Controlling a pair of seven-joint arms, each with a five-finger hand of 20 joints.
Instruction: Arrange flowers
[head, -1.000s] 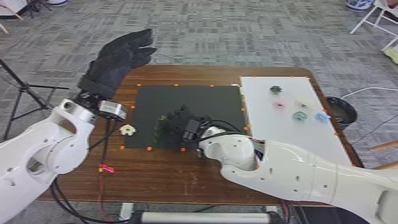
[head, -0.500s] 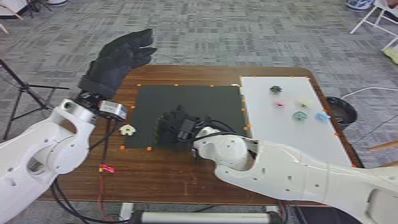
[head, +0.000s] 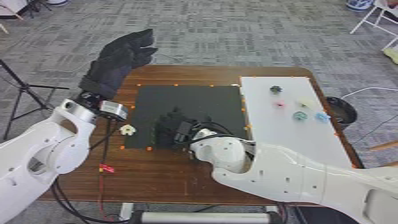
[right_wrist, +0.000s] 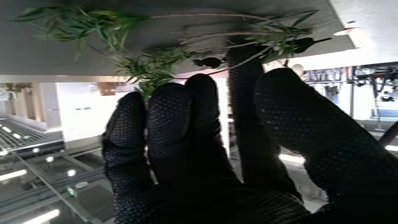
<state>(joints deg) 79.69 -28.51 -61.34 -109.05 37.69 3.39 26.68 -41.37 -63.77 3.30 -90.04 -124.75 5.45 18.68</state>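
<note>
We have the right hand (head: 178, 124) low over the black mat (head: 191, 97), toward the mat's near left corner. Its fingers are mostly straight in the wrist view, released rather than clenched, thumb set apart. Leafy green sprigs (right_wrist: 151, 65) on thin stems lie just past the fingertips, against the mat's dark surface; some stems pass near the thumb's tip. Whether the glove touches them, we cannot tell.

Left hand (head: 126, 52): raised beyond the tabletop's (head: 164, 182) far left corner, fingers extended, released, nothing in it.

White board (head: 284, 137) runs along the right side of the tabletop. Five small blooms on it, toward its far half: a dark green one (head: 276, 89) nearest the far edge, a pink one (head: 280, 104) nearer us, a pale yellow one (head: 304, 104) to the pink one's right, a teal one (head: 299, 116) nearer us again, and a light blue one (head: 322, 118) beside it, toward the tabletop's right edge. All apart from both hands.

We note a small white piece (head: 128, 130) by the mat's left edge. Orange markers (head: 149, 148) dot the mat's border. A round black container (head: 345, 111) sits just off the tabletop's right edge.
</note>
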